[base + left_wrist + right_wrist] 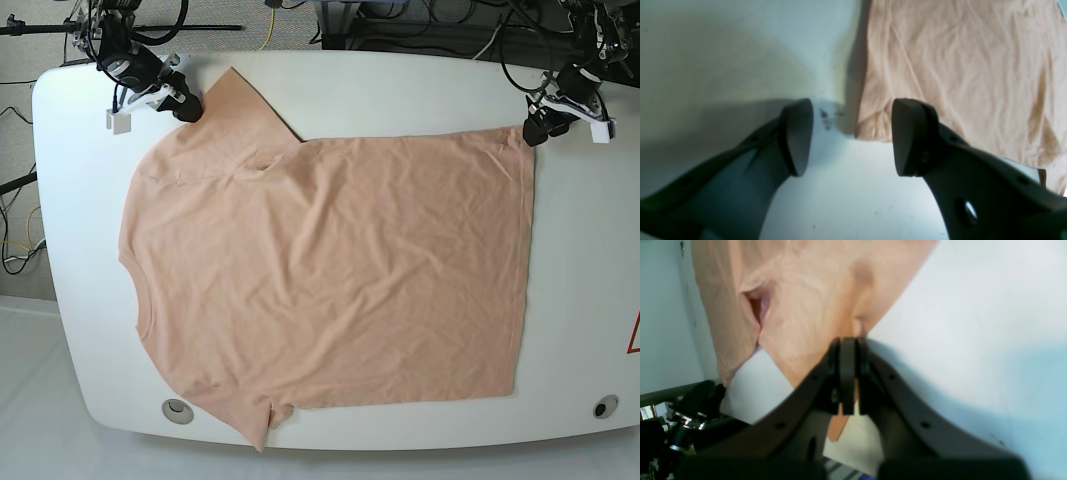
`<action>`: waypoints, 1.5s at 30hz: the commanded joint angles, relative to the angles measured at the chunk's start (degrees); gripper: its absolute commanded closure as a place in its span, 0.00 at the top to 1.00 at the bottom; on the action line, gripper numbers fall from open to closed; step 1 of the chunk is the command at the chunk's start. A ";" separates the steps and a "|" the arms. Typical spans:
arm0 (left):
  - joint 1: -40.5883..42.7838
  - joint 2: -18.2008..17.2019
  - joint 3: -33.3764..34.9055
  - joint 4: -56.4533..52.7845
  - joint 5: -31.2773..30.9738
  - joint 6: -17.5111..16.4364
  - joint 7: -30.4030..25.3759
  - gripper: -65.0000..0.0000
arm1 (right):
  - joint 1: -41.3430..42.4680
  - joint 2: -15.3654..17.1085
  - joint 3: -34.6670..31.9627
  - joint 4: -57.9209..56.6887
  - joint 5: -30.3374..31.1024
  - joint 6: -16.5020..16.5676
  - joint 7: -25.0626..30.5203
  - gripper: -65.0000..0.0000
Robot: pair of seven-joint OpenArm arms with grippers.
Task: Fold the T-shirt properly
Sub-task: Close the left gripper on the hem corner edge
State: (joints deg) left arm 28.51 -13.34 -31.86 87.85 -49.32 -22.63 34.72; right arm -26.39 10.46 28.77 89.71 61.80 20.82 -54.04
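Gaping wide, the left pincer point(851, 136) is hovering empty at the shirt's point(330, 270) hem corner; the right pincer point(848, 350) is pinching a sleeve edge. Shirt is lying flat, bare bench point(590, 300) surrounding it.

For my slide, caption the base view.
Peach T-shirt spread flat; right pincer pinches a sleeve, left pincer open by the hem corner.

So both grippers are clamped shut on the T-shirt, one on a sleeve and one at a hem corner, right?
Not both. The right gripper is shut on the T-shirt sleeve, but the left wrist view shows the left gripper with jaws open at the hem corner, holding nothing.
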 commanded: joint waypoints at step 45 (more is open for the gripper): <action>-3.12 0.50 1.18 -1.55 -2.93 -1.25 6.88 0.25 | 0.08 0.52 -0.12 0.60 -0.24 -0.19 0.31 0.00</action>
State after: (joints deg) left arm 24.88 -12.40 -30.35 85.56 -52.62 -24.08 41.10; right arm -26.22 10.44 28.42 89.67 61.71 20.82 -53.87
